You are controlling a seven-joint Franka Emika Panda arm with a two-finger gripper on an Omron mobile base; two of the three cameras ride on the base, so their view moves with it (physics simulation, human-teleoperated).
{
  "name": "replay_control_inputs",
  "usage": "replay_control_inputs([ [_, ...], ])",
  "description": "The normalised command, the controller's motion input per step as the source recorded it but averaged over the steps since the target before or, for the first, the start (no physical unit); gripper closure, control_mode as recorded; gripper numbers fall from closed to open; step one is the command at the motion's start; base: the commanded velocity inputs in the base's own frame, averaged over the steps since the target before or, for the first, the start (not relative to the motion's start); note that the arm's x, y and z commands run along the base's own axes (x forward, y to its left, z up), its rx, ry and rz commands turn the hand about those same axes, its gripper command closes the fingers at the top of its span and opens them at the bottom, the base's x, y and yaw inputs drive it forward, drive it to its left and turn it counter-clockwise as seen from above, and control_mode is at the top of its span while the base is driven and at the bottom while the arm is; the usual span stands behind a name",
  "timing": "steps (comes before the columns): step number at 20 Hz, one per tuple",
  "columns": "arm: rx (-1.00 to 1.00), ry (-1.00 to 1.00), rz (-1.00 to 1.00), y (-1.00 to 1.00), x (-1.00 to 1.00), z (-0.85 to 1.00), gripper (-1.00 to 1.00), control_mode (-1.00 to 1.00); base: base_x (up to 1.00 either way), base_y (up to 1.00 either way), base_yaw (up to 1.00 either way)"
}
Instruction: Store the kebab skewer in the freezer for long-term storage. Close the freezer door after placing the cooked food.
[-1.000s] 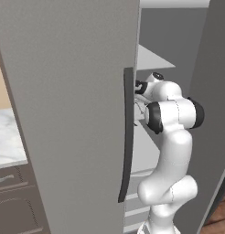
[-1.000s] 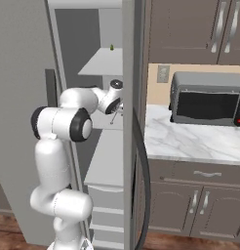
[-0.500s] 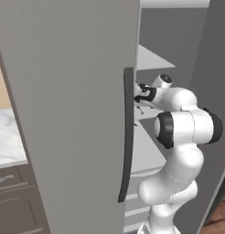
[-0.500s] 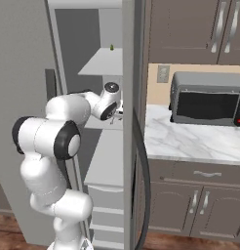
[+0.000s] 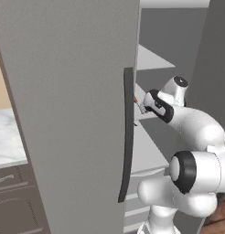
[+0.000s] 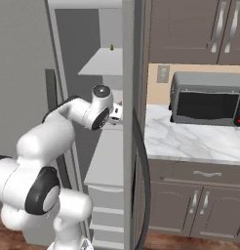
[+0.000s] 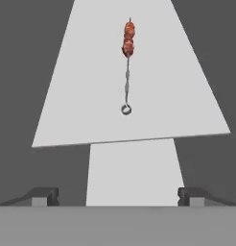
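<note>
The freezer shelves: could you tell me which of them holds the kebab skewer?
The upper white shelf in the hand view holds the skewer, lying flat, meat at the far end. The shelf below, nearer the open gripper, is bare.

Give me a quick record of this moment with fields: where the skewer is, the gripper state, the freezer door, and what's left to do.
skewer: the kebab skewer lies flat on a white freezer shelf, ring end toward the camera, meat chunks at the far end
gripper: the gripper is open, holding nothing, clear of the skewer
freezer door: the freezer door stands open, with the arm reaching in past its dark handle
nearby: a microwave sits on the marble counter
remaining: grasp the skewer, take it out, close the door
</note>
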Motion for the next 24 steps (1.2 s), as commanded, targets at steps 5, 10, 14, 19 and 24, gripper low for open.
replay_control_inputs([
  [5, -0.10, 0.01, 0.00, 0.12, -1.00, 0.56, -1.00, -1.00, 0.00, 0.00, 0.00],
  [10, -0.08, 0.17, 0.00, 0.26, -0.96, 0.51, -1.00, -1.00, 0.00, 0.00, 0.00],
  [14, 0.00, 0.43, 0.00, 0.39, -0.69, 0.04, -1.00, -1.00, 0.00, 0.00, 0.00],
  [19, 0.00, 0.44, -0.12, 0.49, -0.94, 0.00, -1.00, -1.00, 0.00, 0.00, 0.00],
  [24, 0.00, 0.31, -0.15, 0.44, -1.00, 0.00, -1.00, -1.00, 0.00, 0.00, 0.00],
])
